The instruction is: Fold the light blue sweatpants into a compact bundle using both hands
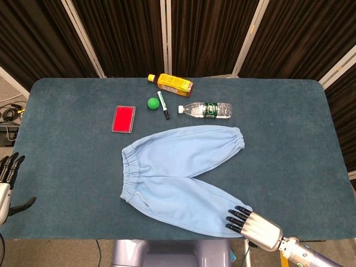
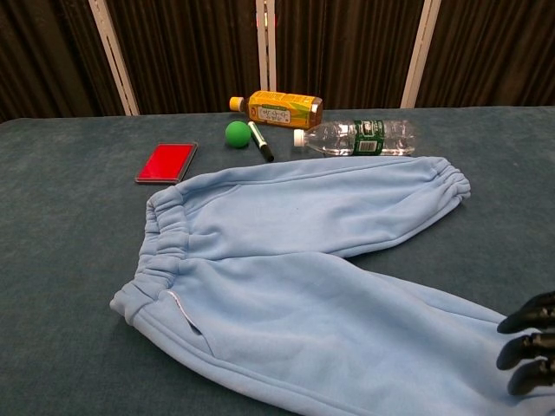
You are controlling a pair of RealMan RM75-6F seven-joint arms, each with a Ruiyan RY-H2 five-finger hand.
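**Taking the near cuff for the first fold**

The light blue fleece sweatpants (image 1: 181, 178) lie flat on the dark teal felt-covered table (image 1: 289, 128), waistband to the robot's left and the two legs splayed apart to its right. The right hand (image 1: 250, 223) sits at the elastic cuff of the nearer leg, dark fingertips (image 2: 525, 322) resting on or just over the gathered hem; nothing is gripped yet, and the fingers lie straight and a little apart. The left hand (image 1: 8, 181) waits off the table's left edge, released and holding nothing.

To do this step well, I judge the right hand should pinch both layers of the cuff, not the top one alone, then carry it toward the far leg so the legs stack evenly. The left hand would help by pinning the waistband.

The cloth looks soft, thick and limp, likely to sag and drag on the felt. Beyond it lie a clear plastic water bottle (image 1: 206, 109), an amber tea bottle (image 1: 173, 84), a green foam ball (image 1: 152, 103), a black-capped marker (image 1: 163, 105) and a flat red rectangular case (image 1: 123, 118)
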